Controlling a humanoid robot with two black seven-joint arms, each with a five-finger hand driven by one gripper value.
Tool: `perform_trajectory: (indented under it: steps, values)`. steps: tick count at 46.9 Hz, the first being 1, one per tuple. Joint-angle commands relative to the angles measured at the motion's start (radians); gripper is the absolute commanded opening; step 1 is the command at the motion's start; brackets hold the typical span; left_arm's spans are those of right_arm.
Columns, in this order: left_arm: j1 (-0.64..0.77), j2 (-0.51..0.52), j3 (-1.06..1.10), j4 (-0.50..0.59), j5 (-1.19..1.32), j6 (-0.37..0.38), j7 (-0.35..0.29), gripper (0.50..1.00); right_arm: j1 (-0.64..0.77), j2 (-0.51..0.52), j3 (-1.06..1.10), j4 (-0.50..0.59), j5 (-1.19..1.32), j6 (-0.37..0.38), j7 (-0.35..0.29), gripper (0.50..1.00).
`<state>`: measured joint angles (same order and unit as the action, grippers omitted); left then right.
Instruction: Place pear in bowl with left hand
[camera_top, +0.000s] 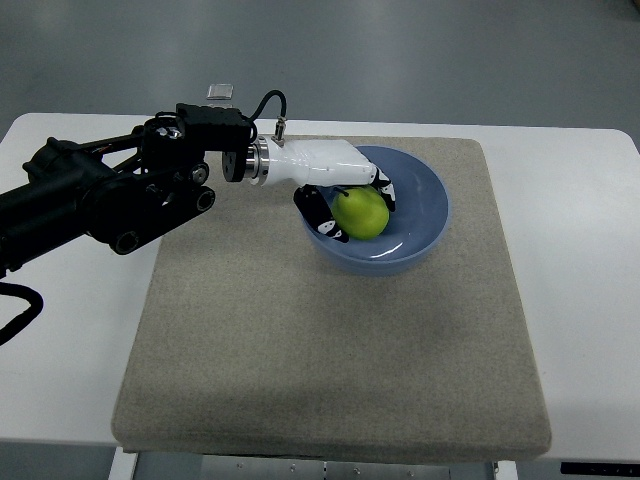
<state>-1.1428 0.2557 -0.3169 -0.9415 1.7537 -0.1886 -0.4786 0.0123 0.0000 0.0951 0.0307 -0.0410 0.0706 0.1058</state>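
A green pear sits inside the blue bowl on the beige mat. My left hand, white with black fingers, reaches in from the left over the bowl's rim. Its fingers are curled around the pear on the near and far sides, holding it just above or on the bowl's floor; I cannot tell which. The black left arm stretches across the table's left part. No right arm shows.
The beige mat covers most of the white table. A small grey object lies at the table's far edge behind the arm.
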Motion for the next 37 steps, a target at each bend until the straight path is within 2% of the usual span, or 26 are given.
perform_trajectory:
  steps: [1,3,5,7,18,23,37]
  values:
    - [0.001,0.000,-0.001,0.000,-0.002,0.030,0.000,0.771,0.000,0.000,0.000,0.000,0.000,0.000,0.000,0.926]
    - [0.006,-0.001,-0.001,0.000,-0.002,0.050,-0.001,0.803,0.000,0.000,0.000,0.000,0.000,0.000,0.000,0.926]
    - [0.011,-0.001,-0.001,0.000,-0.002,0.073,-0.001,0.861,0.000,0.000,0.000,0.000,0.000,0.000,0.000,0.926]
    - [0.012,-0.001,0.001,-0.002,-0.002,0.087,0.000,0.883,0.000,0.000,0.000,0.000,0.000,0.000,0.000,0.926]
    - [0.012,-0.001,0.001,-0.002,-0.002,0.092,0.000,0.889,0.000,0.000,0.000,0.000,0.000,0.000,0.000,0.926]
    - [0.014,-0.001,-0.001,-0.002,-0.003,0.093,0.000,0.926,0.000,0.000,0.000,0.000,0.000,0.000,0.000,0.926]
    - [0.011,-0.010,-0.007,-0.002,-0.028,0.095,0.000,0.924,0.000,0.000,0.000,0.000,0.000,0.000,0.000,0.926]
